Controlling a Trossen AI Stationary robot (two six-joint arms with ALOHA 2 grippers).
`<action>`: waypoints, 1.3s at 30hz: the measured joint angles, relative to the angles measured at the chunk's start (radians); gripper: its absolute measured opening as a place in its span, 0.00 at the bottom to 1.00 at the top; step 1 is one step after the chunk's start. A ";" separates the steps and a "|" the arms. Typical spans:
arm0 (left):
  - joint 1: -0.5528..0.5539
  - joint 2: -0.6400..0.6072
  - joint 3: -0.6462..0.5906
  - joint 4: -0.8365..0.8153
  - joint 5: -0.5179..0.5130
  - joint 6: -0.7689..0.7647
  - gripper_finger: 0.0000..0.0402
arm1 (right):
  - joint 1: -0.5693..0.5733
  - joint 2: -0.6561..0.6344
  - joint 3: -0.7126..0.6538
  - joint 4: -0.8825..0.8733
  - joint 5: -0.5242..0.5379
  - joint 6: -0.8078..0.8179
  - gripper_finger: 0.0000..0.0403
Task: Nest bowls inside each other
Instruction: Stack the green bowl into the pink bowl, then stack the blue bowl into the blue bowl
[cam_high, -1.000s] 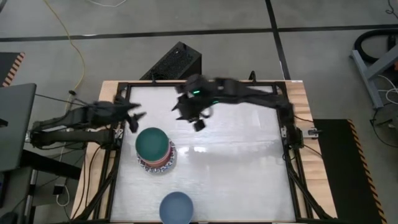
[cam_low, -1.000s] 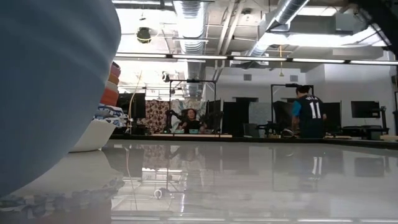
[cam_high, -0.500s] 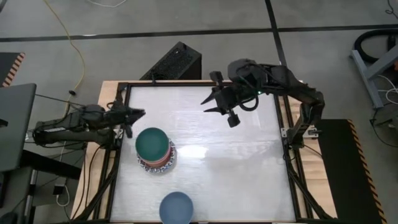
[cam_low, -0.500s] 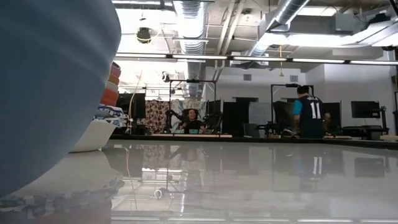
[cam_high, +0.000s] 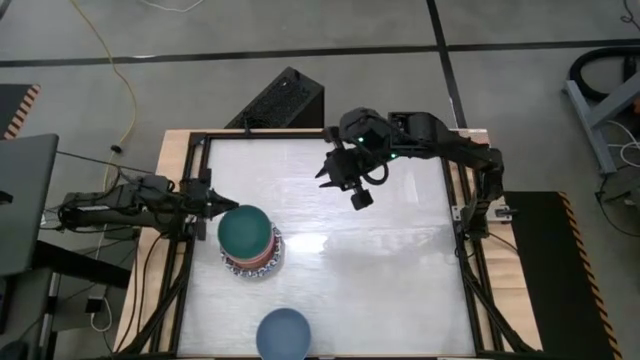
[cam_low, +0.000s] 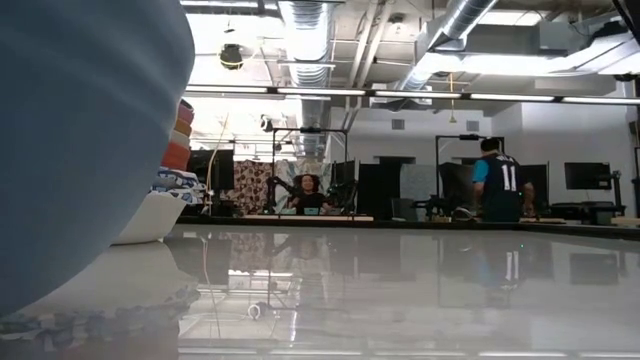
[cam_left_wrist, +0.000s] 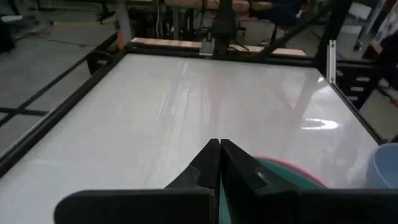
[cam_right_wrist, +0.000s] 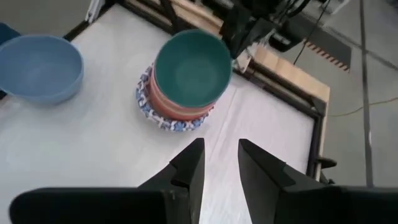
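From above, a stack of nested round bowls (cam_high: 250, 245) sits toward the left side of the glossy white tabletop (cam_high: 400, 270), a dark green bowl (cam_high: 245, 230) uppermost, pink and red rims and a blue-patterned white rim showing beneath it. A plain blue bowl (cam_high: 284, 333) stands alone, well apart, at the near edge. The left gripper (cam_high: 222, 203) is raised well above the table just beside the stack's far-left rim, its fingers pressed together and empty. The right gripper (cam_high: 337, 178) hangs over the far middle of the table, well away from both bowls.

The right wrist view gives what the overhead cannot: its two dark fingers (cam_right_wrist: 186, 168) stand a narrow gap apart with nothing between them, the stack and blue bowl beyond. The left wrist view shows closed fingers (cam_left_wrist: 208, 162) meeting over a sliver of green and pink rim (the rest is hidden). The low view is filled at its left by the blue bowl's wall (cam_low: 80, 140), with orange and red edges of the stack (cam_low: 178, 140) visible behind it; neither gripper appears there.
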 joint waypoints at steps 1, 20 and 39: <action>-0.006 0.000 -0.011 0.015 -0.005 -0.015 0.00 | 0.000 0.002 -0.001 -0.006 0.001 0.000 0.29; -0.037 -0.005 -0.079 -0.013 -0.252 -0.334 0.00 | 0.009 0.000 0.000 -0.045 -0.042 0.038 0.29; -0.037 -0.005 0.074 0.094 -0.097 0.017 0.17 | 0.366 0.448 -0.002 -0.065 -0.046 0.308 0.31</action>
